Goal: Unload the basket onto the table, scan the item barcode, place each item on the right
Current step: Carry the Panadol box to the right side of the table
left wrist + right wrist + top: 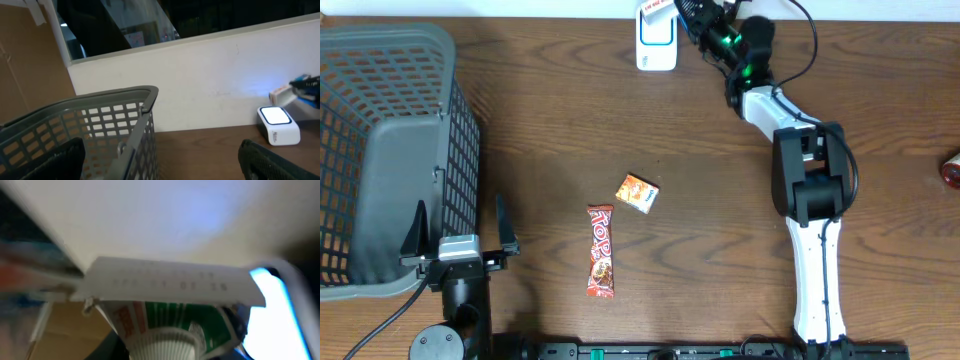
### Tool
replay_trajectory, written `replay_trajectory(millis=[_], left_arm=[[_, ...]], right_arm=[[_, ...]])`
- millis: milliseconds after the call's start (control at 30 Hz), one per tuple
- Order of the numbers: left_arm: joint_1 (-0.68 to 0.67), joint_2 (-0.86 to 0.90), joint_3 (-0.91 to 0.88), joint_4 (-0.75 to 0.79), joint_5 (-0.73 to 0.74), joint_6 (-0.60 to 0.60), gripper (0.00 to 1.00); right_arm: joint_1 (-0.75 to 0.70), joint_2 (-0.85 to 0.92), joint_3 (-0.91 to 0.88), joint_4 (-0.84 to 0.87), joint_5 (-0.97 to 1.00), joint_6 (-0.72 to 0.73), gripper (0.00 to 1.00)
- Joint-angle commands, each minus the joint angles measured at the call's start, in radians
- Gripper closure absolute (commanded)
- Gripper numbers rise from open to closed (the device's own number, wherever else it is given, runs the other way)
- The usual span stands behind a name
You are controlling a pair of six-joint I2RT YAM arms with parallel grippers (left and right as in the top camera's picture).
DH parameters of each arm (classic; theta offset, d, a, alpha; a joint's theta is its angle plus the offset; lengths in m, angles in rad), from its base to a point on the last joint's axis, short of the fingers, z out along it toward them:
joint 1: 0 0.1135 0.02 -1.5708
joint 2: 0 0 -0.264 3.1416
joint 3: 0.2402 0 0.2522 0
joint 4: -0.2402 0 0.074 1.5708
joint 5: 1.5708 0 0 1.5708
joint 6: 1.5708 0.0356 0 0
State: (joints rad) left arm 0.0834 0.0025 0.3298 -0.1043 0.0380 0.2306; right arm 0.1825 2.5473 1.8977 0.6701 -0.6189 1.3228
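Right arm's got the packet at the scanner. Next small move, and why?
Probably ease the packet down toward the lit window of the scanner: the right gripper holds it above the scanner, apart from it, and no barcode is visible yet.

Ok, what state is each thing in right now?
Scanner: window lit.
Small pack: held in the air over the scanner.
Right gripper: jaws closed on the small pack.
Left gripper: jaws wide open, empty.
Basket: upright, nothing visible inside.
Candy bar: lying flat, untouched.
Orange box: lying flat, untouched.
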Motion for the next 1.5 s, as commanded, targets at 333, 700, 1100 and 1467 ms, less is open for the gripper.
replay_trajectory(millis=[333,700,1100,1467], left_arm=[[0.005,0.002,-0.196,-0.209,-0.057,-0.217,0.04],[0.005,0.002,-0.196,-0.209,-0.057,-0.217,0.04],[0.005,0.002,-0.196,-0.209,-0.057,-0.217,0.04],[0.005,0.002,-0.196,-0.209,-0.057,-0.217,0.04]], right_arm=[[-0.017,-0.568,0.012,-1.283,0.465,-0.601,0.72],[-0.264,-0.624,-0.021,-1.860,0.819,-0.644,0.62],[-0.500,-0.621,-0.343,-1.760,1.018,-0.643,0.44],[-0.546,-0.626,-0.362,-1.747,0.578,-0.711,0.64]])
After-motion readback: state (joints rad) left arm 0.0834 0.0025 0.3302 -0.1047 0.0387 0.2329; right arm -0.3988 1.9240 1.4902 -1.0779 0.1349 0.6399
